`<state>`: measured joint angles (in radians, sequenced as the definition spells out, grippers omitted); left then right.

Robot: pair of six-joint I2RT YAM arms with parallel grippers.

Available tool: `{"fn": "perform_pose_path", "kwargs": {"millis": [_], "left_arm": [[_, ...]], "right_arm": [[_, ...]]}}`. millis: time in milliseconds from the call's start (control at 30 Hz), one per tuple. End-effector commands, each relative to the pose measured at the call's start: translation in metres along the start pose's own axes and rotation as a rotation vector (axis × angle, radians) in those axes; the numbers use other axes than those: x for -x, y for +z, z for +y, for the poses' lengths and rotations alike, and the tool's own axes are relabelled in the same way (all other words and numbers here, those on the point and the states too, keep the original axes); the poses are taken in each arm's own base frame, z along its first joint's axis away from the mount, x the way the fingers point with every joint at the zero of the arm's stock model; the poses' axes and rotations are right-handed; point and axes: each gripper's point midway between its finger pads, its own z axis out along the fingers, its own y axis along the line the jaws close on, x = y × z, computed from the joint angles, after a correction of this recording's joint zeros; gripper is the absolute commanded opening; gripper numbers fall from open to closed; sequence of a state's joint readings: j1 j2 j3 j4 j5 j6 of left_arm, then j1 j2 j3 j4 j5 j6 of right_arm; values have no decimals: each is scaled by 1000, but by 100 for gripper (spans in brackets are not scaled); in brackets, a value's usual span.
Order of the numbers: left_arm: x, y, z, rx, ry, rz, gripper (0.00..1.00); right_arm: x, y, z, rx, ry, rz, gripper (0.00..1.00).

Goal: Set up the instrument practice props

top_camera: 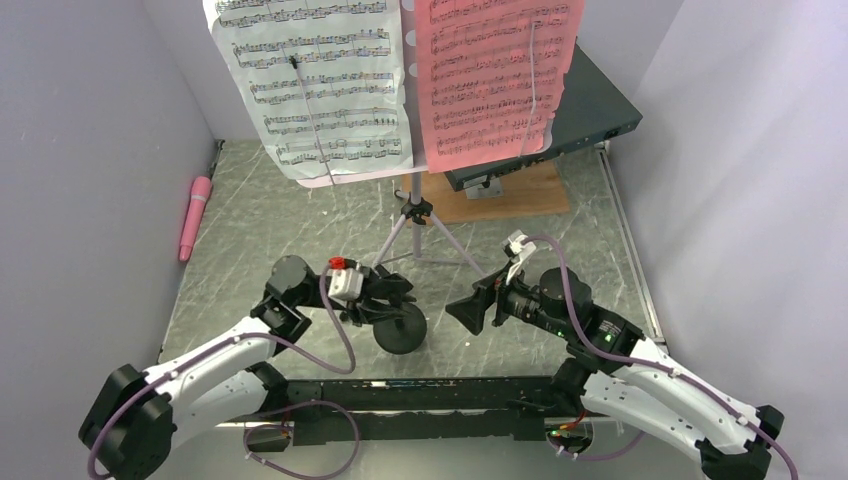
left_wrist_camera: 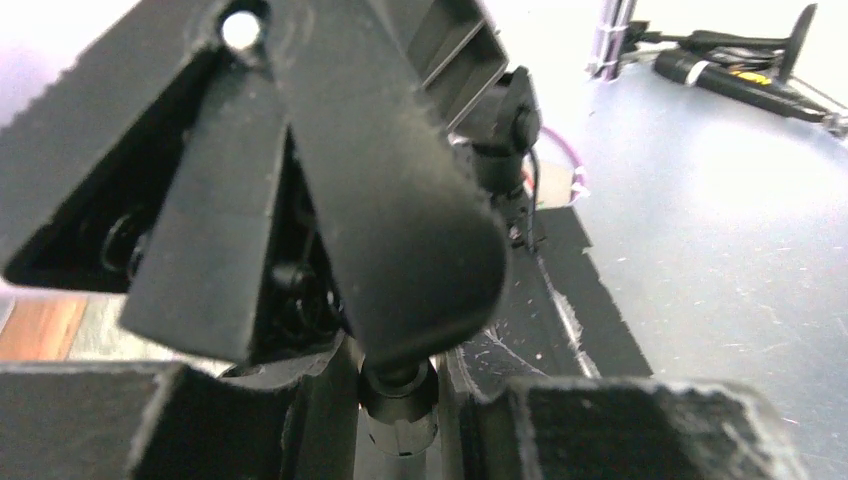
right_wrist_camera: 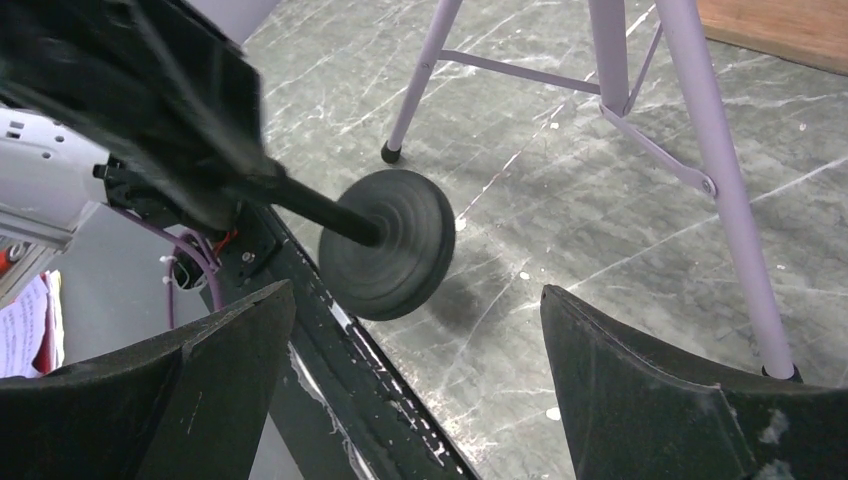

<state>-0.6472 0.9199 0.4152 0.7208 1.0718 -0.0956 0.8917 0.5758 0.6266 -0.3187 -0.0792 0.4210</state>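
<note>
Mic stand: small, black, round-based, caught by its thin rod between the fingers of the left claw. Leans far over rather than standing upright, rod running up and back into the claw. Disc of the base turned toward the right wrist camera, soft shadow on the table beneath. The rim of the base is clear of the tabletop. Hangs near the front edge, just ahead of the black rail between the two arm bases, and near the closest tripod foot.

Left claw: clamped on that rod, nothing else in it. From its own wrist camera, mostly the blurred black clip at the top of the mic stand, with a short length of rod and collar showing low in the middle.

Right claw: spread wide, holding nothing, pointed at the round base from just beside it, not touching.

Music stand desk: pale lavender, perforated, up on the tripod at the back middle of the table, legs splayed. White sheet on its left half, pink sheet on its right half.

Microphone: pink, lying flat along the left wall, well apart from both claws and from the mic stand.

Behind and to the right of the tripod: wooden board on the table, dark flat box over its far part, partly hidden by the pink sheet.
</note>
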Motion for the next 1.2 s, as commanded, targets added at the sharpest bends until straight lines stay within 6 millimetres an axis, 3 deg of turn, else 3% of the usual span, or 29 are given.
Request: {"fn": "perform_pose_path", "kwargs": {"millis": [0, 133, 300, 400, 500, 533, 567, 600, 700, 833, 1000, 1167], "left_arm": [[-23, 2, 35, 155, 13, 24, 0], [-54, 5, 43, 189, -84, 53, 0], [-77, 0, 55, 280, -83, 86, 0], [-88, 0, 53, 288, -103, 109, 2], [-92, 1, 51, 291, -111, 122, 36], [-92, 2, 49, 290, -111, 125, 58], [-93, 2, 47, 286, -112, 136, 90], [-92, 2, 47, 277, -86, 157, 98], [-90, 0, 48, 273, -95, 243, 99], [-70, -14, 38, 280, -81, 336, 100], [-39, -38, -27, 99, -78, 403, 99], [-19, -65, -55, 78, -82, 523, 99]], "right_arm": [[15, -4, 8, 36, 13, -81, 95], [17, -12, 5, 23, 6, -99, 95], [21, -19, 2, 4, -12, -121, 95], [22, -21, 2, 2, -19, -122, 95], [24, -25, 3, 8, -20, -135, 96], [25, -27, 4, 10, -20, -140, 96], [26, -28, 4, 9, -20, -144, 96], [27, -31, 4, 8, -20, -149, 95], [27, -37, 4, 4, -23, -154, 96], [27, -41, 1, -5, -30, -162, 96], [25, -40, 1, -5, -34, -158, 96], [24, -35, -1, -14, -51, -137, 97]]}}
